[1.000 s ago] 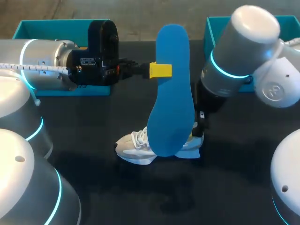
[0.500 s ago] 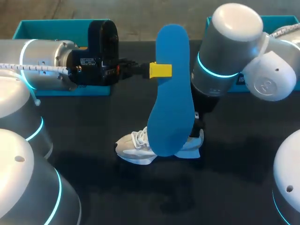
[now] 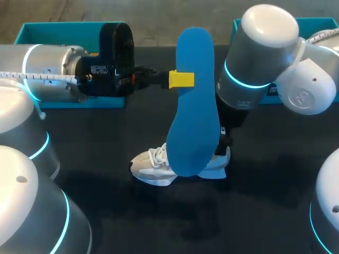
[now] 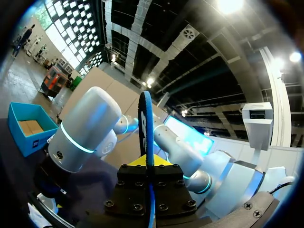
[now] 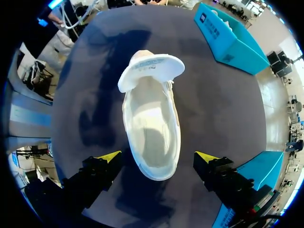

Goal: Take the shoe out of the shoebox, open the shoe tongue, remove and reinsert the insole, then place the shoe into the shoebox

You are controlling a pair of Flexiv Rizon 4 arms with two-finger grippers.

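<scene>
My left gripper (image 3: 181, 79) is shut on a blue insole (image 3: 193, 106), which it holds upright high above the table by one long edge. The left wrist view shows the insole (image 4: 146, 123) edge-on, clamped between the yellow tips of that gripper (image 4: 149, 161). A white shoe (image 3: 153, 168) lies on the black table, its middle hidden behind the insole. My right gripper (image 5: 159, 156) hangs wide open straight above the shoe (image 5: 151, 128), one finger on each side of the heel and clear of it. The tongue (image 5: 151, 71) is folded forward and the inside of the shoe is bare.
A teal shoebox (image 3: 32, 32) stands at the table's back left behind my left arm. A second teal box (image 3: 243, 26) sits at the back right, partly covered by my right arm (image 3: 254, 58). Dark table (image 3: 159, 222) stretches in front of the shoe.
My right arm has shifted a little to the left over the shoe's heel, then held still. The left arm and the insole have not moved.
</scene>
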